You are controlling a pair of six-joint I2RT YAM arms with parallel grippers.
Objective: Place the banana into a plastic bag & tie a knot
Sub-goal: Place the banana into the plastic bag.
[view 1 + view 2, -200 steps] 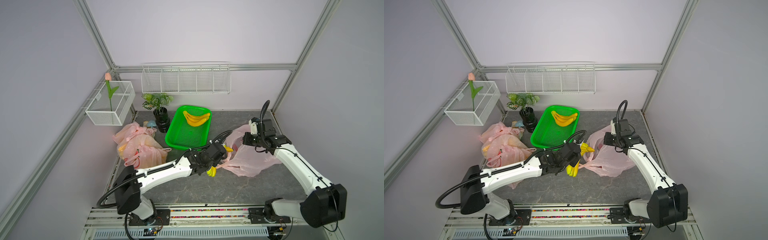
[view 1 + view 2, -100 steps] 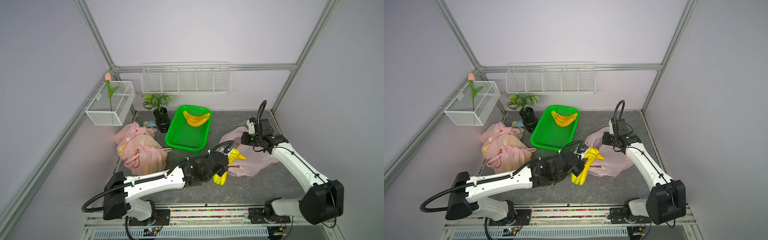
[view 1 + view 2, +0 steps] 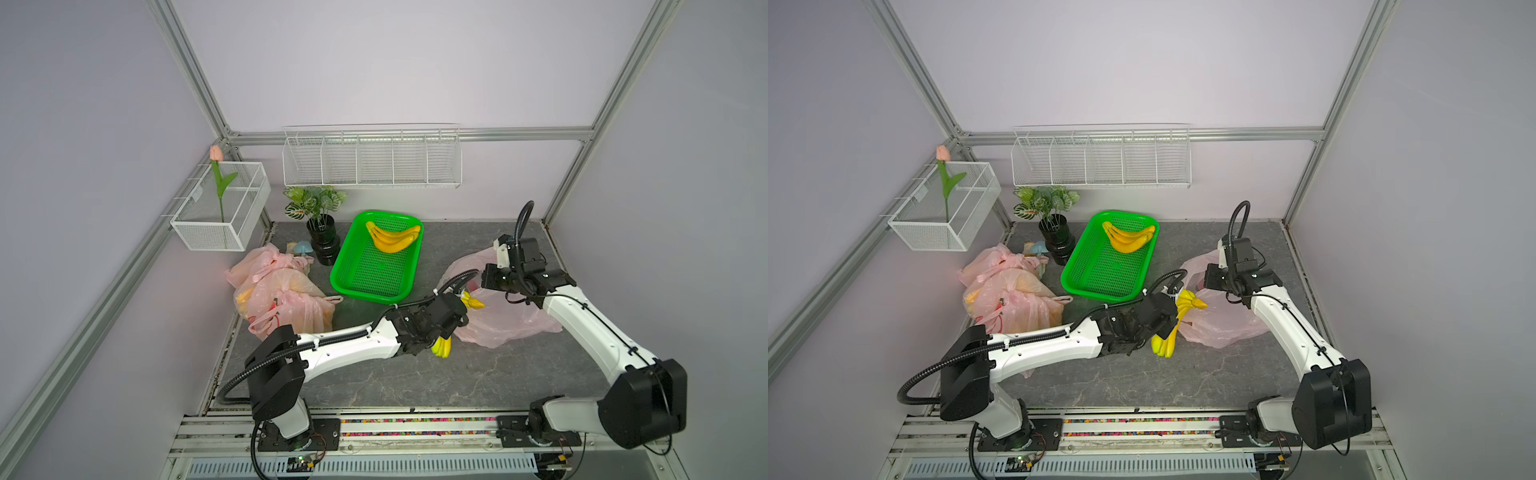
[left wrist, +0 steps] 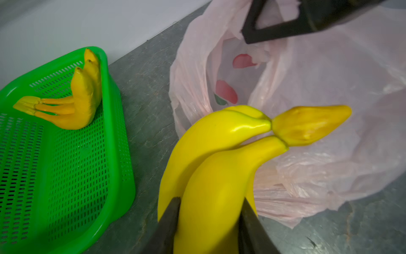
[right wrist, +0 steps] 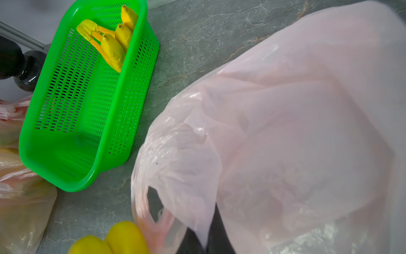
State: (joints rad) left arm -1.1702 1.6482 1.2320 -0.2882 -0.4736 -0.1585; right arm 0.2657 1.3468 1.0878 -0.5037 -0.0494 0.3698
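A yellow banana bunch (image 4: 219, 165) is gripped between the fingers of my left gripper (image 4: 210, 201), which is shut on it. Its stem end points at the open mouth of the pink plastic bag (image 4: 329, 77). In both top views the banana (image 3: 441, 348) (image 3: 1185, 305) hangs just left of the bag (image 3: 511, 320) (image 3: 1221, 320), partly hidden by the left wrist. My right gripper (image 5: 204, 242) is shut on the bag's (image 5: 296, 121) rim and holds it lifted. That gripper also shows above the mouth in a top view (image 3: 490, 280).
A green basket (image 3: 338, 266) behind the left arm holds a second banana bunch (image 3: 392, 241). Filled pink bags (image 3: 278, 295) lie at the left, next to a black potted plant (image 3: 322, 237). White wire baskets hang on the walls.
The left arm has carried the banana bunch to the right, so its stem end is now at the bag's mouth. The right gripper has kept its hold on the bag rim.
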